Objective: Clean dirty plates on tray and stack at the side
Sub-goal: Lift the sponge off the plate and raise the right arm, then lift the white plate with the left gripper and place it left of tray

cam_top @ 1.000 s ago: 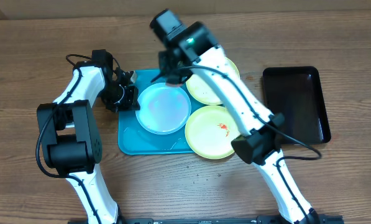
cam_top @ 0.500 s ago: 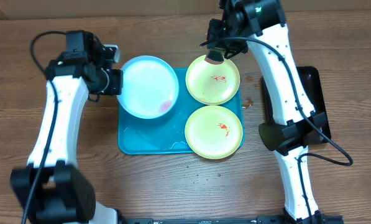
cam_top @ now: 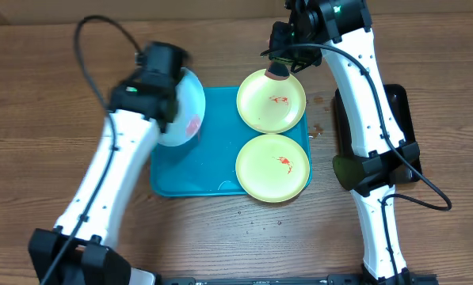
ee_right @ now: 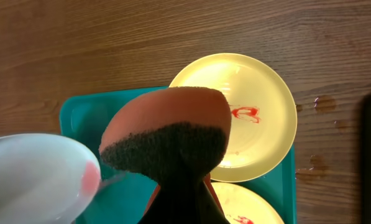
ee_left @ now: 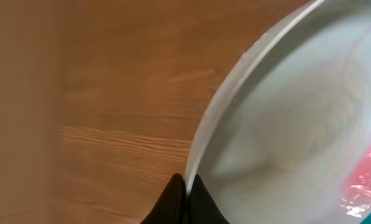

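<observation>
My left gripper (cam_top: 175, 119) is shut on the rim of the light blue plate (cam_top: 186, 109), which it holds tilted above the left end of the turquoise tray (cam_top: 212, 162). In the left wrist view the black fingertips (ee_left: 174, 190) pinch the plate's edge (ee_left: 204, 143), and a pink-red smear (ee_left: 366, 180) shows inside it. Two pale yellow-green plates (cam_top: 271, 101) (cam_top: 273, 168) lie on the tray's right side, each with a red sauce mark. My right gripper (cam_top: 279, 65) is shut on a brown sponge (ee_right: 166, 130) and hovers over the far plate's back rim.
A black tray (cam_top: 400, 131) lies to the right, partly behind the right arm. Small crumbs or drops (cam_top: 319, 131) dot the wood between it and the turquoise tray. Bare wooden table (cam_top: 46, 95) stretches left of the tray.
The left arm has lifted the light blue plate off the tray and tipped it on edge. The right gripper with the sponge went from over that plate to the far yellow-green plate's rim.
</observation>
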### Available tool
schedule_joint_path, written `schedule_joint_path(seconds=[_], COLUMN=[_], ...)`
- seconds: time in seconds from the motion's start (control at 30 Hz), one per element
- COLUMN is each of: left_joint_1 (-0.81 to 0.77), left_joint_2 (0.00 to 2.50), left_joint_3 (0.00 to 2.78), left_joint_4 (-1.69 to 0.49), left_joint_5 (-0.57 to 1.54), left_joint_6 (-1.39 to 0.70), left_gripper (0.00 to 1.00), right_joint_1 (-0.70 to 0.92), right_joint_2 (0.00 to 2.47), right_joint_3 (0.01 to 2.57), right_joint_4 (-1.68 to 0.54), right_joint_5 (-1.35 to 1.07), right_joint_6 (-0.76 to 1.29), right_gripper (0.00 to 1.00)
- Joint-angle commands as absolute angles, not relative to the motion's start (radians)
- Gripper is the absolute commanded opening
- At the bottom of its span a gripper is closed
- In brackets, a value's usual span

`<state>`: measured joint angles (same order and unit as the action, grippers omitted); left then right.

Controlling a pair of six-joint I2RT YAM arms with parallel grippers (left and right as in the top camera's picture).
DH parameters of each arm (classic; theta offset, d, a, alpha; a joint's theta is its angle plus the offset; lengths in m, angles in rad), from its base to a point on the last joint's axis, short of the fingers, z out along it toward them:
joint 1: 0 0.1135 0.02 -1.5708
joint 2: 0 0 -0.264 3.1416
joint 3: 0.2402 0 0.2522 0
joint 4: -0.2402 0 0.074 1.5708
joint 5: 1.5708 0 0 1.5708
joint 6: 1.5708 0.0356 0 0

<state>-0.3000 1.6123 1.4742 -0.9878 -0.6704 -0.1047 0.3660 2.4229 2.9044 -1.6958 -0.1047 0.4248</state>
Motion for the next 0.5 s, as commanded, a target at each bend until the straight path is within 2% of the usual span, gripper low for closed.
schedule_joint_path(seconds=[0.0, 0.3, 0.47], left_joint_1=[-0.411, -0.562, -0.600], left_joint_2=[1.586, 1.586, 1.586], left_joint_3=[1.483, 1.483, 1.483], left_joint_4=[-0.987, -0.971, -0.952], left_joint_5=[-1.074, -1.436, -1.563], left_joint_6=[-0.247, -0.263, -0.261], left_gripper=[0.04, 0.04, 0.04], right_joint_1=[0.358, 0.358, 0.358], right_joint_2=[2.388, 2.388, 2.388], right_joint_3=[2.928, 2.928, 2.928], right_joint_4=[-1.694, -1.694, -1.694], right_joint_5=[-0.113, -0.098, -0.099], right_joint_6=[0.414, 0.415, 0.415], right_gripper=[0.04, 0.04, 0.04])
